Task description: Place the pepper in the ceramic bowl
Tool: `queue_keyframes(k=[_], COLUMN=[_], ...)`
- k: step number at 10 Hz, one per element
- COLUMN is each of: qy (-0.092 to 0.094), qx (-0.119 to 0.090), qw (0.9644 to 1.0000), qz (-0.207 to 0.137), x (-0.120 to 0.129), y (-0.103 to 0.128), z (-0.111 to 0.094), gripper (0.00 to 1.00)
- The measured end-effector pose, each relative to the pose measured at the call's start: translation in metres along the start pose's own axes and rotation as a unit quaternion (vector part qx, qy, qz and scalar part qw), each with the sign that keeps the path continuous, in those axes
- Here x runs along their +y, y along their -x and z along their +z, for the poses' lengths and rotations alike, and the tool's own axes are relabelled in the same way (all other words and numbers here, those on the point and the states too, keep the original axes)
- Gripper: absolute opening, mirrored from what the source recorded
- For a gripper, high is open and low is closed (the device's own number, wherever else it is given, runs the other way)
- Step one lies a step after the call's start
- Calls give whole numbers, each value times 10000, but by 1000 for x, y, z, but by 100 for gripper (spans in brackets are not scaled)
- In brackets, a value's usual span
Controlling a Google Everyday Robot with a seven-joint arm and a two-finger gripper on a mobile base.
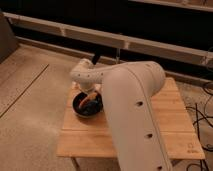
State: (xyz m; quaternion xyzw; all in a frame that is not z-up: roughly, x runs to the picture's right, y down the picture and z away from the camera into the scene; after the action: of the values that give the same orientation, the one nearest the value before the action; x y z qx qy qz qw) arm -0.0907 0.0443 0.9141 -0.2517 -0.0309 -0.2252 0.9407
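Just under my fingers (93,94), whose grip I cannot tell, the pepper (87,102) sits within the bowl (78,108); I should release low.

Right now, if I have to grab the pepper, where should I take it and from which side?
Probably across its narrow middle, from straight above: the pepper lies slanted inside the bowl, whose wall would block a side approach. The gripper hangs just over it.
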Motion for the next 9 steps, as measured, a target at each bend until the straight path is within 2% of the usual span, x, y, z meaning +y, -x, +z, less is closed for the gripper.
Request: queue_keyframes(k=[6, 9], qy=[113, 149], qx=[-87, -110], qw=[9999, 9998], qz=[31, 58], x=[4, 5], y=[-3, -5], z=[3, 3], gripper=[77, 80])
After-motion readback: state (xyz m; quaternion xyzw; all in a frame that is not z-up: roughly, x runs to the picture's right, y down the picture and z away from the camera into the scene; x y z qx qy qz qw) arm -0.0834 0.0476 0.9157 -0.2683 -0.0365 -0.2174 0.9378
